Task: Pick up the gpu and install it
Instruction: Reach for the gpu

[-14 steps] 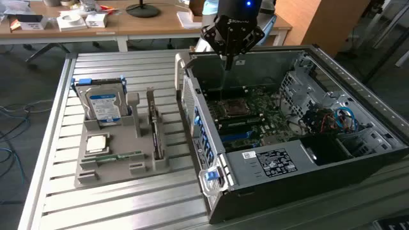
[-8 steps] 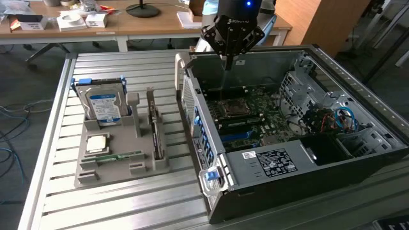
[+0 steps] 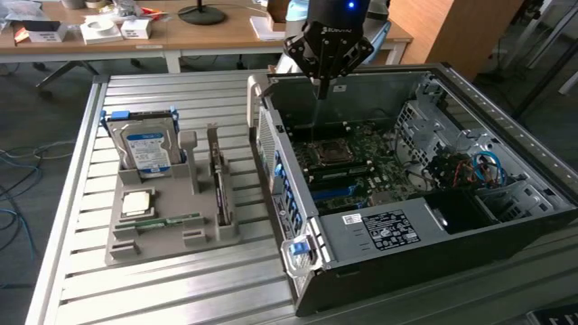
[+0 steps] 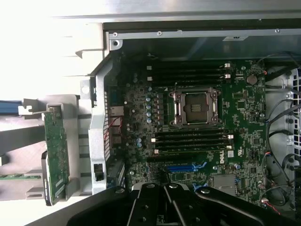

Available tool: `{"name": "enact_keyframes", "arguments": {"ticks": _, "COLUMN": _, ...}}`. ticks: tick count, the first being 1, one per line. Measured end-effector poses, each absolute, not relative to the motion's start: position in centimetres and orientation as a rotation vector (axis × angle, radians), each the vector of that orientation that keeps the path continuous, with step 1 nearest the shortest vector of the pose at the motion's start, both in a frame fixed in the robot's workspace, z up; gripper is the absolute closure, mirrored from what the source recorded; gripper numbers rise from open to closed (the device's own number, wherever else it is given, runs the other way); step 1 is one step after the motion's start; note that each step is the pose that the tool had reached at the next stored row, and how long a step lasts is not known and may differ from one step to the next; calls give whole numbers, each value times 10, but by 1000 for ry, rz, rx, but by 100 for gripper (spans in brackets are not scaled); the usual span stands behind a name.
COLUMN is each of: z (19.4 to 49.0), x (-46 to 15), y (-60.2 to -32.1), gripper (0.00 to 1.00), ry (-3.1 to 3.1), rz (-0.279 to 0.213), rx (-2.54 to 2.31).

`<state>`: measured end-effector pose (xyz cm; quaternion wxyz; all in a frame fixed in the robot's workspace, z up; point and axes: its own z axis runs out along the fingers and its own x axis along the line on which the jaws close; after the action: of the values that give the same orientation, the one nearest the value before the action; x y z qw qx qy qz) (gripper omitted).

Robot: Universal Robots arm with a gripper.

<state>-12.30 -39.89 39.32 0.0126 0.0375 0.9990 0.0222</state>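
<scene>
So the gripper hung over the open computer case with its fingers pinched together on nothing, while the gpu sat on edge in a tray slot at roughly 8 o'clock from it in the exterior view, probably parked upright for easy grabbing.

Square silver CPU socket on green motherboard, black memory slots flanking it, closed black gripper nearby, thin green gpu card beyond grey case wall.
</scene>
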Motion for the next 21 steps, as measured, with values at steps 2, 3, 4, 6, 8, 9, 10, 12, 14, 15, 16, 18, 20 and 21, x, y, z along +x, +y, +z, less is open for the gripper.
{"name": "enact_keyframes", "arguments": {"ticks": 2, "z": 393, "x": -126, "y": -399, "gripper": 89, "ry": 3114, "rz": 69, "rx": 117}}
{"name": "enact_keyframes", "arguments": {"ticks": 3, "z": 393, "x": -128, "y": -399, "gripper": 89, "ry": 3114, "rz": 69, "rx": 117}}
{"name": "enact_keyframes", "arguments": {"ticks": 4, "z": 393, "x": -130, "y": -399, "gripper": 89, "ry": 3114, "rz": 69, "rx": 117}}
{"name": "enact_keyframes", "arguments": {"ticks": 6, "z": 393, "x": -134, "y": -399, "gripper": 89, "ry": 3114, "rz": 69, "rx": 117}}
{"name": "enact_keyframes", "arguments": {"ticks": 8, "z": 393, "x": -139, "y": -399, "gripper": 89, "ry": 3114, "rz": 69, "rx": 117}}
{"name": "enact_keyframes", "arguments": {"ticks": 9, "z": 393, "x": -141, "y": -399, "gripper": 89, "ry": 3114, "rz": 69, "rx": 117}}
{"name": "enact_keyframes", "arguments": {"ticks": 10, "z": 393, "x": -143, "y": -399, "gripper": 89, "ry": 3114, "rz": 69, "rx": 117}}
{"name": "enact_keyframes", "arguments": {"ticks": 12, "z": 393, "x": -148, "y": -399, "gripper": 89, "ry": 3114, "rz": 69, "rx": 117}}
{"name": "enact_keyframes", "arguments": {"ticks": 14, "z": 393, "x": -153, "y": -399, "gripper": 89, "ry": 3114, "rz": 69, "rx": 117}}
{"name": "enact_keyframes", "arguments": {"ticks": 15, "z": 393, "x": -155, "y": -399, "gripper": 89, "ry": 3114, "rz": 69, "rx": 116}}
{"name": "enact_keyframes", "arguments": {"ticks": 16, "z": 393, "x": -158, "y": -399, "gripper": 89, "ry": 3114, "rz": 69, "rx": 117}}
{"name": "enact_keyframes", "arguments": {"ticks": 18, "z": 393, "x": -163, "y": -398, "gripper": 89, "ry": 3114, "rz": 69, "rx": 117}}
{"name": "enact_keyframes", "arguments": {"ticks": 20, "z": 393, "x": -167, "y": -398, "gripper": 89, "ry": 3114, "rz": 69, "rx": 117}}
{"name": "enact_keyframes", "arguments": {"ticks": 21, "z": 393, "x": -169, "y": -398, "gripper": 89, "ry": 3114, "rz": 69, "rx": 117}}
